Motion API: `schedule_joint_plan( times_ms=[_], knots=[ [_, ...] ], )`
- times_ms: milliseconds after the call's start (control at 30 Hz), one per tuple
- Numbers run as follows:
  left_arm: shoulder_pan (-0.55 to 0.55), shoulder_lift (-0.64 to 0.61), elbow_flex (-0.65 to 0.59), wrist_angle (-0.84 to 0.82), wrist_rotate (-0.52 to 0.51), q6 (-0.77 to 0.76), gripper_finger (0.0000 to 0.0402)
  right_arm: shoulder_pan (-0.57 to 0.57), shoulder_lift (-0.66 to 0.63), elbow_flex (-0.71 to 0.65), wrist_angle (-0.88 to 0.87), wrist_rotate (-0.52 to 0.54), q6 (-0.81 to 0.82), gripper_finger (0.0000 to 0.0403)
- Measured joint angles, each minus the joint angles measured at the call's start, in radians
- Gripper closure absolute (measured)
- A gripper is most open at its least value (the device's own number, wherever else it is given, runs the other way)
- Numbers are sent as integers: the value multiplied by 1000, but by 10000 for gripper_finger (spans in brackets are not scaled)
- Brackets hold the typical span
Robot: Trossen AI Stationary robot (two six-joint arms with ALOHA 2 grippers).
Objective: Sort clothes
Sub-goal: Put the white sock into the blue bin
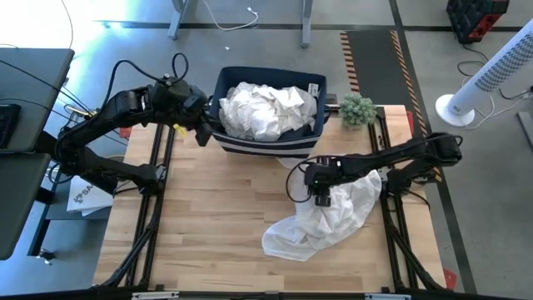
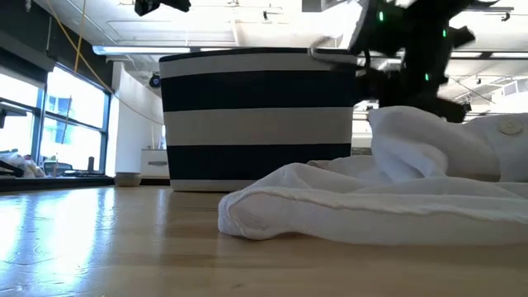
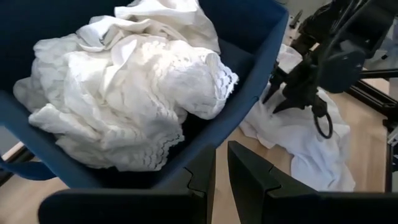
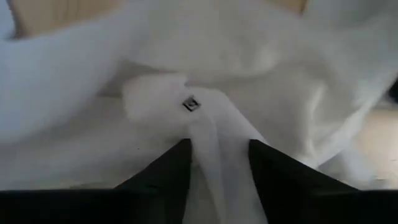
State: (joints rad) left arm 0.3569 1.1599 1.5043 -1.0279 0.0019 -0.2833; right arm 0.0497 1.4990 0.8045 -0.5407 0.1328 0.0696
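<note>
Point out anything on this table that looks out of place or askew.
One white garment sprawls crumpled on the table outside the striped bin, where the other whites sit. The right pincer has a fold of it between its fingers. Otherwise nothing stands out.

A: What colour is the garment [image 1: 321,221] under the right end effector [image 1: 321,197]?
B: Plain white, and between that end effector's black fingers [image 4: 155,174] the cloth has a small dark square mark.
A: And the bin [image 1: 271,142] beside the left end effector [image 1: 202,133]?
B: Navy with broad white stripes, full of white clothes [image 1: 266,108], one lace-patterned [image 3: 180,81]. The worktop [image 1: 216,208] is pale wood; the plant [image 1: 356,108] is green.
</note>
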Motion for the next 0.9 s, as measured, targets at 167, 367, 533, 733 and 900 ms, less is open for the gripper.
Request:
schedule_joint_plan(
  times_ms=[167,367,533,733,900],
  knots=[
    [0,0,0,0,-24,-19,363,-33,0,-55,24,-107,55,317],
    [0,0,0,1,-78,-29,363,-32,0,43,-138,-119,113,388],
    [0,0,0,1,-82,-38,363,-33,-30,297,-341,-226,35,397],
    [0,0,0,1,-83,-37,363,-54,-69,667,-429,-343,19,399],
    [0,0,1,2,-84,-36,363,-117,-53,948,-355,-149,-52,400]
  ],
)
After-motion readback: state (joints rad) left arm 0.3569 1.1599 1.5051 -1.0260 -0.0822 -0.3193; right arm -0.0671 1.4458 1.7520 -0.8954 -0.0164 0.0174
